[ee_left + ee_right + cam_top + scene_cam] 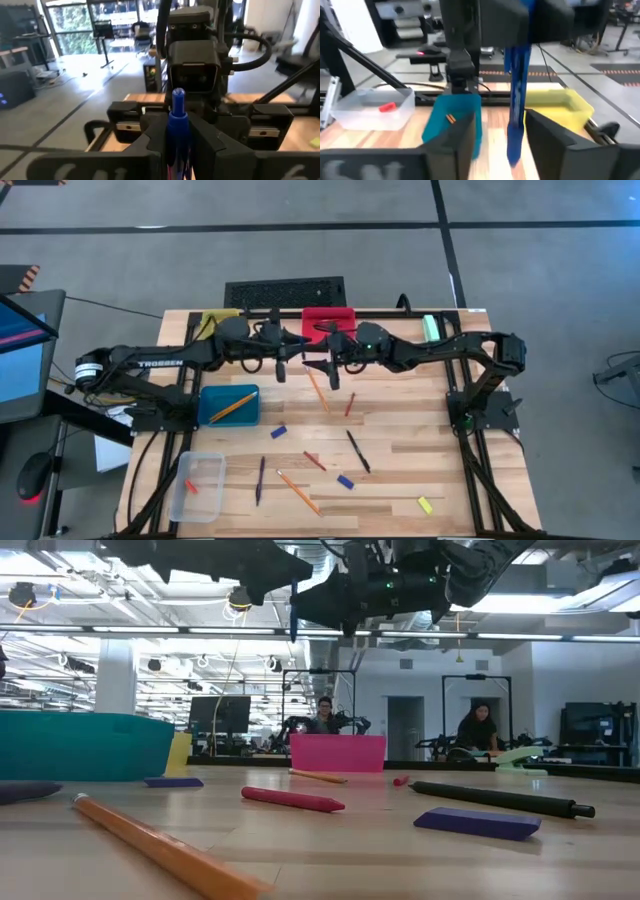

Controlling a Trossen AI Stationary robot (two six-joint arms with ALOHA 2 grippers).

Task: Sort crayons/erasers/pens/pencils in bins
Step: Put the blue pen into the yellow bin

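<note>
Your left gripper (177,145) is clamped on a blue pen (176,115), and your right gripper (497,145) faces it with its jaws standing apart on either side of the same pen, so this reads as a hand-over high above the surface (400,430), just in front of the red bin (328,319). Before you draw the right arm away, make sure its fingers are clear of the barrel on both sides, then back off straight so you do not knock the pen askew. The pen is a slim, smooth plastic stick and will likely pivot in a narrow pinch, so carry it slowly and keep it hanging close to upright. The yellow bin (555,102) sits just beyond the pen in the right wrist view, with the teal bin (452,122) beside it and the clear bin (370,107) farther off holding one small red piece; which bin takes pens I cannot tell. The bins are thin-walled rectangular tubs, light enough to slide if bumped. Below both grippers, orange pencils (318,390), dark-red crayons (349,404), another dark pen (357,451) and chunky blue erasers (345,481) lie scattered on the pale wooden planks.
</note>
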